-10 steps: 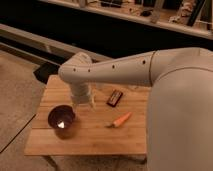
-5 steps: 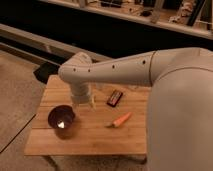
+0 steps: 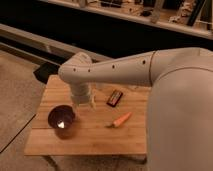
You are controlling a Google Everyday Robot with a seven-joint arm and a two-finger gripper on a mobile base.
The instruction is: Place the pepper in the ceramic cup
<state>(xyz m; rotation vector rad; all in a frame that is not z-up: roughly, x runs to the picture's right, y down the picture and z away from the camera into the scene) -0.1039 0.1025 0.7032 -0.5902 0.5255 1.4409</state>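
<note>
Wooden table [image 3: 95, 139] bears dark bowl [image 3: 54, 115], black bar [image 3: 115, 97] and pepper [image 3: 121, 120]; end effector [image 3: 85, 102] hangs above it.

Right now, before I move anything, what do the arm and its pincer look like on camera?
The arm is a smooth off-white shell of thick rounded tubes, with small dark dots along the forearm and a bulbous end joint. No cables show. The pincer, pale too, hangs under that joint over the wooden table beside the dark bowl.
</note>
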